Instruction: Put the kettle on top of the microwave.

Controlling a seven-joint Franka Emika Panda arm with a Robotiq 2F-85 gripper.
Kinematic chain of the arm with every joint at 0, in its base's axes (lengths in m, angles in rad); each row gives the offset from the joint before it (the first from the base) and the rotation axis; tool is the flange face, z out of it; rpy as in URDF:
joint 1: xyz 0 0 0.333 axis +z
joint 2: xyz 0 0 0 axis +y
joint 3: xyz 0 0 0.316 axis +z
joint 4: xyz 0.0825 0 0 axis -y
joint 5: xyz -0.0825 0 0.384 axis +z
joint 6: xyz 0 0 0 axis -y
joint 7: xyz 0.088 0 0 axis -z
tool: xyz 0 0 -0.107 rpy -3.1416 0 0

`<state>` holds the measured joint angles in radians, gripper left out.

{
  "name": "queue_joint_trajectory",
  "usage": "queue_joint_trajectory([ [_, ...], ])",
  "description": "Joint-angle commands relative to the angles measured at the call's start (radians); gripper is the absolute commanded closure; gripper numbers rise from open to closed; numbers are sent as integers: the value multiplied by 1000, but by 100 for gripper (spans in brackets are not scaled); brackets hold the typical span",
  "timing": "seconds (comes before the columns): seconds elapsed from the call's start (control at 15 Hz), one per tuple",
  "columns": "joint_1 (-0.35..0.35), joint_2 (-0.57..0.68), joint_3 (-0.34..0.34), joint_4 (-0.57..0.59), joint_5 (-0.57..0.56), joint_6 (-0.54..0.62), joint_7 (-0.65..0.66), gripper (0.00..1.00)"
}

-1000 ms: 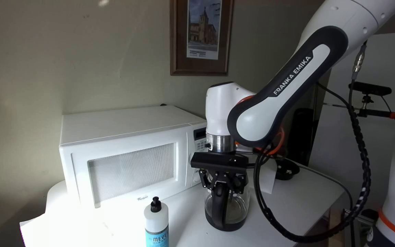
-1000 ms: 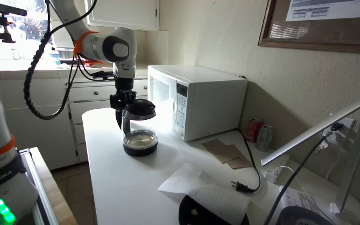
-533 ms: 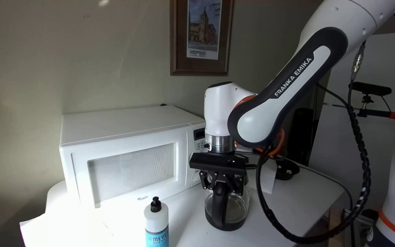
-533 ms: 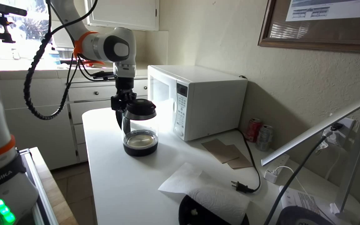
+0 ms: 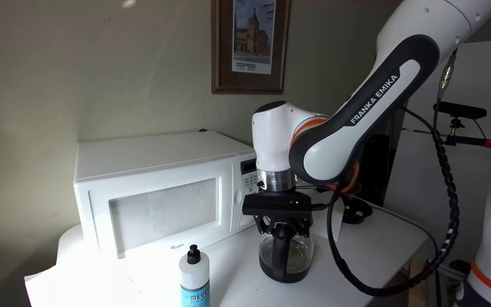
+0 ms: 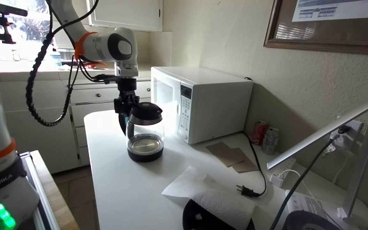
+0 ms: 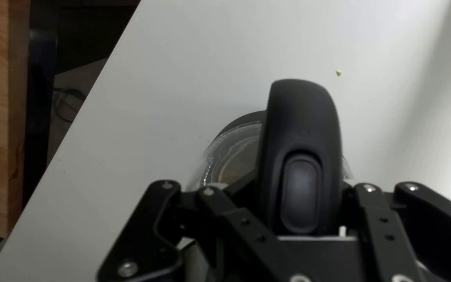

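Observation:
The kettle has a clear smoky glass body with a black lid, base and handle; it shows in both exterior views (image 5: 298,258) (image 6: 145,140). It is about upright at the table, in front of the microwave's panel end; its base rests on the table. My gripper (image 5: 283,230) points down and is shut on the kettle's handle; it also shows beside the lid in an exterior view (image 6: 127,107). In the wrist view the gripper (image 7: 300,192) has a finger on each side of the handle; fingertips are hidden. The white microwave (image 5: 156,198) (image 6: 209,108) has its door shut and a flat top.
A white bottle (image 5: 194,273) with black cap stands in front of the microwave. In an exterior view are cardboard pieces (image 6: 232,156), cans (image 6: 259,132), a loose plug (image 6: 248,191), a paper towel roll (image 6: 219,204) on a black pan, and a lamp (image 6: 327,127). A wall stands behind.
In the last half second the kettle and my gripper have shifted slightly together, away from the white bottle. The fingers look drawn in a little closer around the handle.

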<state>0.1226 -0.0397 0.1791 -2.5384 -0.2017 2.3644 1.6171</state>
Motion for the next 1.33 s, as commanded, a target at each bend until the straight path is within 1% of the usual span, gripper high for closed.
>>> queue_joint_trajectory([
  [0.0,6,-66,1,-3,-59,-64,20,94],
  [0.53,-7,-130,9,31,-100,-185,-32,94],
  [1.07,-19,-168,6,28,-100,-205,-41,94],
  [1.27,-27,-194,-5,23,-80,-210,-77,94],
])
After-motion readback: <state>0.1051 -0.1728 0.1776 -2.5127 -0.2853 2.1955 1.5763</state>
